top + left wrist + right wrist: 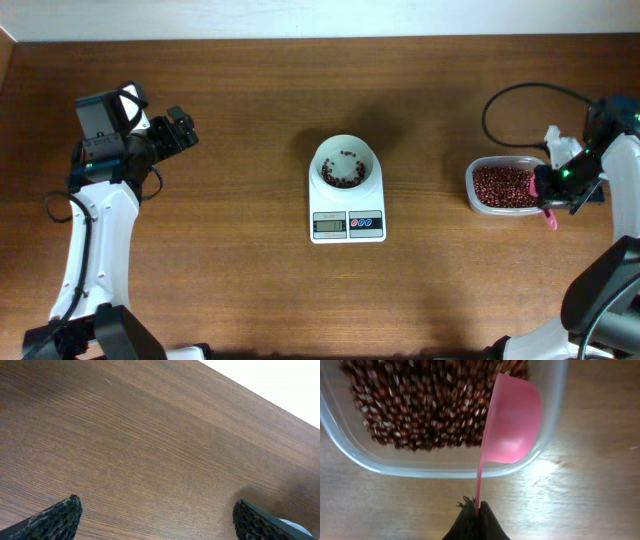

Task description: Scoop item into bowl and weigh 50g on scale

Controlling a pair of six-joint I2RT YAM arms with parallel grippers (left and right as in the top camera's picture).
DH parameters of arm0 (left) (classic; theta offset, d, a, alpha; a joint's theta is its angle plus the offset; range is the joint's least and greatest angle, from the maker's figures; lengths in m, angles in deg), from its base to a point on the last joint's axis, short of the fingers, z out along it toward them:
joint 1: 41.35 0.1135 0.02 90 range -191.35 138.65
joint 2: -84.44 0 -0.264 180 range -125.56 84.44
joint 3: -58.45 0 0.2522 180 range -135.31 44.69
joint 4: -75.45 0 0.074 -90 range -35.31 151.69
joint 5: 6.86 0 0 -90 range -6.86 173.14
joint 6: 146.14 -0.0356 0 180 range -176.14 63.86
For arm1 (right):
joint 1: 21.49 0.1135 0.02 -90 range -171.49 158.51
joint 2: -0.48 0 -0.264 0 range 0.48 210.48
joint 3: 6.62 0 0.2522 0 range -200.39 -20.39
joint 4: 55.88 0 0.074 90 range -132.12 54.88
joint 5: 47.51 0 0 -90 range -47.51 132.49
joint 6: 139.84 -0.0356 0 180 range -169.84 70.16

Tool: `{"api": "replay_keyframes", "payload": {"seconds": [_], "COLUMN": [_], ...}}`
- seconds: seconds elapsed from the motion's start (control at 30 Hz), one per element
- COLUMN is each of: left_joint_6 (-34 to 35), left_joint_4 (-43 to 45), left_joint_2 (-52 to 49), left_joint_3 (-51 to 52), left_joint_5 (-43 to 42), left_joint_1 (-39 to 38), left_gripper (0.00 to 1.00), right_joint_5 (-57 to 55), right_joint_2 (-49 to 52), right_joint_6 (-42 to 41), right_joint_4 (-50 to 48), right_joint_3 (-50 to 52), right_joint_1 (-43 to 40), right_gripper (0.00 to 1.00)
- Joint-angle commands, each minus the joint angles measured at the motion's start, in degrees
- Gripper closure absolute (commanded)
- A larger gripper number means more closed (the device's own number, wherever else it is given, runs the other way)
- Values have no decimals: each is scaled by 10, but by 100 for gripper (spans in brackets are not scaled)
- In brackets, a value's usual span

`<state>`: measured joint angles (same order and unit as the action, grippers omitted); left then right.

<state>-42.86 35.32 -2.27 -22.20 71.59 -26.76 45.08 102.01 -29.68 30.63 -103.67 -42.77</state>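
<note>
Jaws: right gripper point(476, 506) clamped on pink scoop point(512, 422) at tub point(478, 200) rim, over beans point(420, 405); left gripper point(157, 520) wide, empty. Bowl point(345, 150) sat on scale point(347, 225), left of tub. Risk: thin handle twisting, spilling beans onto worktop point(250, 120).

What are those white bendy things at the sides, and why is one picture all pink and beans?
Those are two robot arms at a wooden table. One picture looks down from above; the other two come from little cameras on each arm's wrist. In the middle a white bowl with a few beans in it sits on a small scale. At the right is a clear tub full of red-brown beans. The right gripper pinches the handle of a pink scoop, which looks empty and hangs over the tub's rim. The left gripper is open, holding nothing, and sees only table.
</note>
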Motion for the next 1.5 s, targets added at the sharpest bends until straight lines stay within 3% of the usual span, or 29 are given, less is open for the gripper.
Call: {"api": "replay_keyframes", "payload": {"seconds": [0.0,0.37,0.47,0.67,0.77,0.9,1.27,1.47], "left_joint_6": [5,5,5,6,5,5,5,5], "left_joint_4": [1,1,1,1,1,1,1,1], "left_joint_2": [-2,-2,-2,-2,-2,-2,-2,-2], "left_joint_3": [-9,-9,-9,-9,-9,-9,-9,-9], "left_joint_5": [4,4,4,4,4,4,4,4], "left_joint_1": [2,2,2,2,2,2,2,2], "left_gripper": [1,1,1,1,1,1,1,1], "right_joint_5": [20,47,52,62,58,58,43,43], "right_joint_2": [1,2,2,2,2,0,-11,-9], "right_joint_6": [21,24,21,19,4,-10,-74,-98], "right_joint_4": [16,29,28,-9,-7,-4,38,18], "right_joint_3": [-28,-4,8,43,35,28,-6,-6], "right_joint_1": [3,3,3,3,2,2,-1,-2], "right_gripper": [96,95,83,84,61,44,33,14]}}
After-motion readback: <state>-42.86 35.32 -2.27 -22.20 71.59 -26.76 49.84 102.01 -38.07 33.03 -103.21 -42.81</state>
